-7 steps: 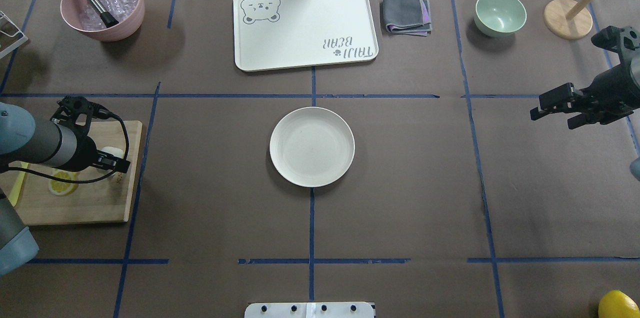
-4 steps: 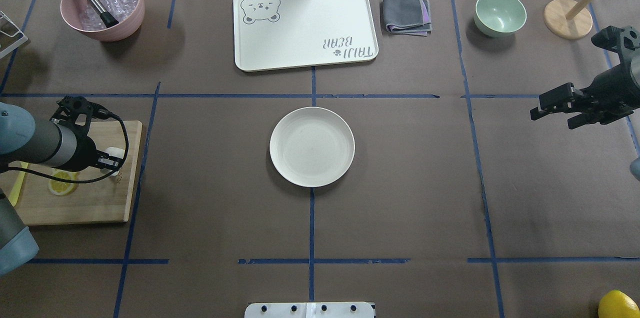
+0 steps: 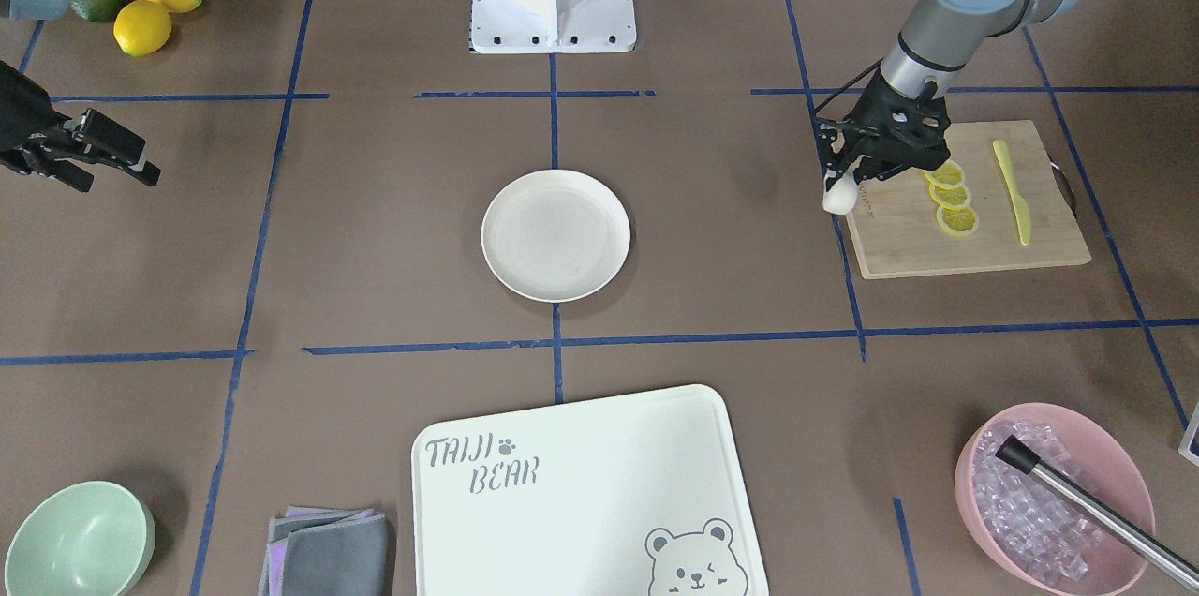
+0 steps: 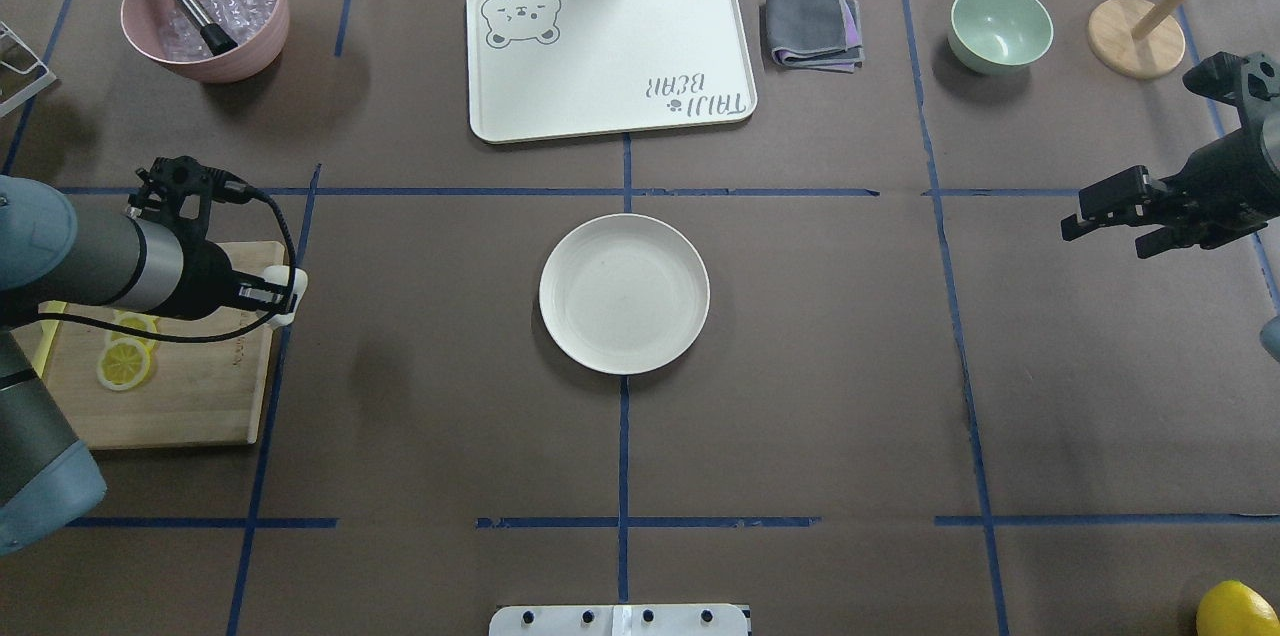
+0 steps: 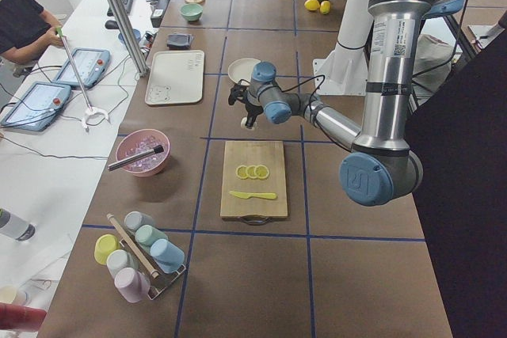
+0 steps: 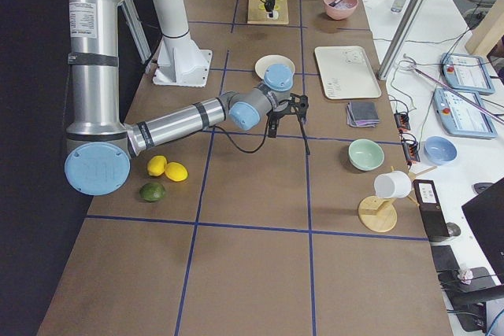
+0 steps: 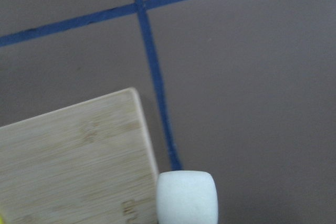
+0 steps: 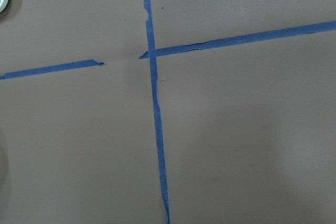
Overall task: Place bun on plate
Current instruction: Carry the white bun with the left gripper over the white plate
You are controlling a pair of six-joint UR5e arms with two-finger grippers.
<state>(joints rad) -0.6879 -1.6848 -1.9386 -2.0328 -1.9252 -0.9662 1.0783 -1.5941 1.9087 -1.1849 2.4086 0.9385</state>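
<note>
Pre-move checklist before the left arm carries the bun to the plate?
1. Bun gripped by left gripper: ok, shut on it.
2. Bun lifted off cutting board: ok, hangs at its corner.
3. Plate empty: ok.
4. Path to plate free of objects: ok, only bare table cover.
5. Right gripper out of the way: ok, open, at the far side.
6. Grip depth on bun: cannot tell, fingers hidden in the wrist view.

Brown table (image 4: 800, 366), plate (image 4: 624, 294), tray (image 4: 610, 51), cutting board (image 4: 190, 396), green bowl (image 4: 1000, 26), folded cloth (image 4: 812, 26)
</note>
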